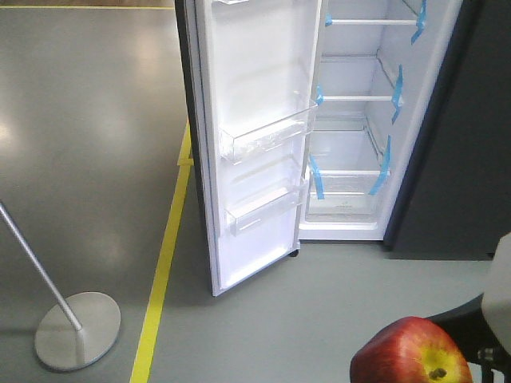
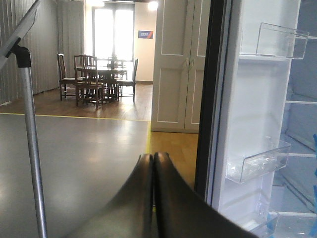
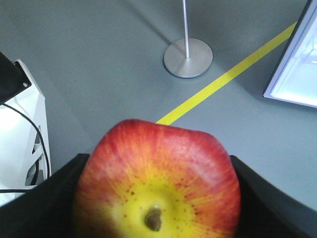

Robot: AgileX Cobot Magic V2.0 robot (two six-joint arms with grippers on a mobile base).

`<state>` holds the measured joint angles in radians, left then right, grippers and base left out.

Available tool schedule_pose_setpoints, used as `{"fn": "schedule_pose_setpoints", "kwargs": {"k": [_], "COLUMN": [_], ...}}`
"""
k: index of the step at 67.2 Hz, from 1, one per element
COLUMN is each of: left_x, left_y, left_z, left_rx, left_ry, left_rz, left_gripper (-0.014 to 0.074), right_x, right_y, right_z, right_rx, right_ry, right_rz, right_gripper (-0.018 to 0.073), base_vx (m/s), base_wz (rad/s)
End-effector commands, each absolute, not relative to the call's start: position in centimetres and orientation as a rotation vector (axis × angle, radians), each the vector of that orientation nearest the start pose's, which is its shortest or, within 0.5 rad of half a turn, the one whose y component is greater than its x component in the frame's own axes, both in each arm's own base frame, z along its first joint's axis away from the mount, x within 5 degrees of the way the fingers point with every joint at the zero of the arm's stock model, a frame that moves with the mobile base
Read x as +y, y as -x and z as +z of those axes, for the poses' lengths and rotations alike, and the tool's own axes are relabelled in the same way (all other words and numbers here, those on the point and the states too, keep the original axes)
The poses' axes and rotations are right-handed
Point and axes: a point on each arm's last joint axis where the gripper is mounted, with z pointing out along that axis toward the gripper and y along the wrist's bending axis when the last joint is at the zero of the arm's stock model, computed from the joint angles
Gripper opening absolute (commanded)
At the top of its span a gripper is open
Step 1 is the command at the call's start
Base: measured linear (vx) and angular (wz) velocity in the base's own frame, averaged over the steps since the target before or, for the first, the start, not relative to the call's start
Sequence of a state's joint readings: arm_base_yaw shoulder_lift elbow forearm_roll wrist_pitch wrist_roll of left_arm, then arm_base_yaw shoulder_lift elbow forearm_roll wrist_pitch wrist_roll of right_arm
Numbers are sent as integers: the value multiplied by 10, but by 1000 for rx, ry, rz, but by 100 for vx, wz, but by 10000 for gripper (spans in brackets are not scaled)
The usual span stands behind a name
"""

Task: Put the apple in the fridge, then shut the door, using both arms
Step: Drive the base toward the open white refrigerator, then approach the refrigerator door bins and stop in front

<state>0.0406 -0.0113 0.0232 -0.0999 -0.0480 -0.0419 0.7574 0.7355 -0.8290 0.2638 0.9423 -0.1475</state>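
Red apple (image 3: 158,163) clamped in right gripper (image 3: 158,203) over grey floor (image 1: 96,159), yellow line (image 1: 164,271); fridge (image 1: 351,112) door (image 1: 255,104) open; left gripper (image 2: 152,188) pinched together, empty.

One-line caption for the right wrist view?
Right gripper holds the apple, stem hollow facing camera, above grey floor with a yellow line.

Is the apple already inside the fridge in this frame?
No, the apple sits clamped in the right gripper above the grey floor, outside the open fridge.
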Motion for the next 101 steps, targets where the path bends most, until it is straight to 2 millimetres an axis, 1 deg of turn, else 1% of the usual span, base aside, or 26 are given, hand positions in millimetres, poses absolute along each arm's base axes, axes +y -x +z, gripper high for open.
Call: {"fn": "schedule_pose_setpoints", "kwargs": {"k": [1,101], "left_x": [3,3], "left_y": [-53,-53], "left_z": [222,222], "left_rx": [1343,1343], "left_ry": [141,141], "left_rz": [-88,-88], "left_gripper": [-6,-6], "right_x": [101,101], "right_y": [-79,-79], "right_z": [361,361], "right_rx": [2087,2086], "right_ry": [935,934], "right_rz": [651,652], "right_gripper": [115,115], "base_vx": [14,12], "base_wz": [3,2]}}
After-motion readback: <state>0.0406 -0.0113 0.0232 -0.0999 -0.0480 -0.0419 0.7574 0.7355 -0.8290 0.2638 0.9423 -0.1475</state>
